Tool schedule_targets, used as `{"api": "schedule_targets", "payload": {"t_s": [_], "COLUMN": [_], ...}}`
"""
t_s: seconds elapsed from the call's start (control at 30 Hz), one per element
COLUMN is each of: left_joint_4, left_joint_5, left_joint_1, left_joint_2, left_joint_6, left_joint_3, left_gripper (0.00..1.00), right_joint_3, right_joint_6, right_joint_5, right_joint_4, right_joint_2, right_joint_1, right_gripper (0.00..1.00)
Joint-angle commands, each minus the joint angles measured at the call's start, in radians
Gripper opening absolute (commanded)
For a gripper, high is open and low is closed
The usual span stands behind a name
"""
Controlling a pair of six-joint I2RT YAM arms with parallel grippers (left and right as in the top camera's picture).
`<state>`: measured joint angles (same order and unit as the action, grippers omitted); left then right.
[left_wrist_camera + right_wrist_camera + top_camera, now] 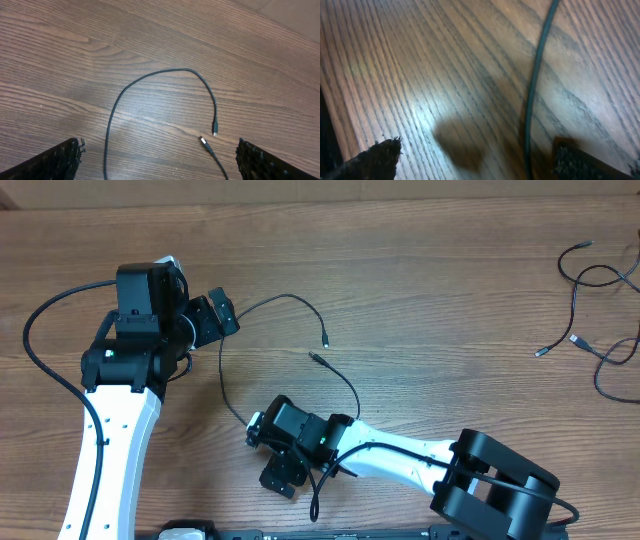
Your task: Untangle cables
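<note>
Lying on counter (430, 260): single black cable (175, 70), curved between both arms; tangled cables (598, 352) near far right edge. Left end effector (212, 320) and right end effector (266, 452): jaws apart, holding nothing.

One thin black loose cable (290, 297), the rest in a snarl.
It lies in an open curl at the middle (plug ends nearly meeting); the tangled cables (600, 320) sprawl far right.

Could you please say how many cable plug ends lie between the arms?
2: upper plug end, on the loop; lower plug end beside it. Others may be hidden.
</note>
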<state>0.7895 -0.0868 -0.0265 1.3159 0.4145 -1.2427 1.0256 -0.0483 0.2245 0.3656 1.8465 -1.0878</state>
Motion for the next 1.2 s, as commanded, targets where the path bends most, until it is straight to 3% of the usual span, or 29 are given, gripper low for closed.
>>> {"api": "schedule_targets", "payload": {"t_s": [0.0, 0.7, 0.97, 1.17], "left_joint_4": [0.000, 0.000, 0.000, 0.000], "left_joint_5": [-0.010, -0.010, -0.010, -0.010], "left_joint_1": [0.000, 0.000, 0.000, 0.000], "left_joint_2": [0.005, 0.004, 0.005, 0.005], "left_joint_6": [-0.018, -0.018, -0.018, -0.018], "left_joint_3": [-0.021, -0.021, -0.021, -0.021], "left_gripper": [1.00, 1.00, 1.00, 1.00], "right_joint_3": [0.001, -0.060, -0.060, -0.060], "right_joint_6": [-0.013, -0.067, -0.096, -0.097], "right_joint_5": [-0.043, -0.106, -0.120, -0.129], "right_joint_4": [-0.006, -0.110, -0.146, -0.153], "right_joint_2": [0.018, 0.023, 0.105, 0.110], "right_joint_1": [0.000, 0.000, 0.000, 0.002], "right_gripper": [0.96, 0.87, 0.82, 0.69]}}
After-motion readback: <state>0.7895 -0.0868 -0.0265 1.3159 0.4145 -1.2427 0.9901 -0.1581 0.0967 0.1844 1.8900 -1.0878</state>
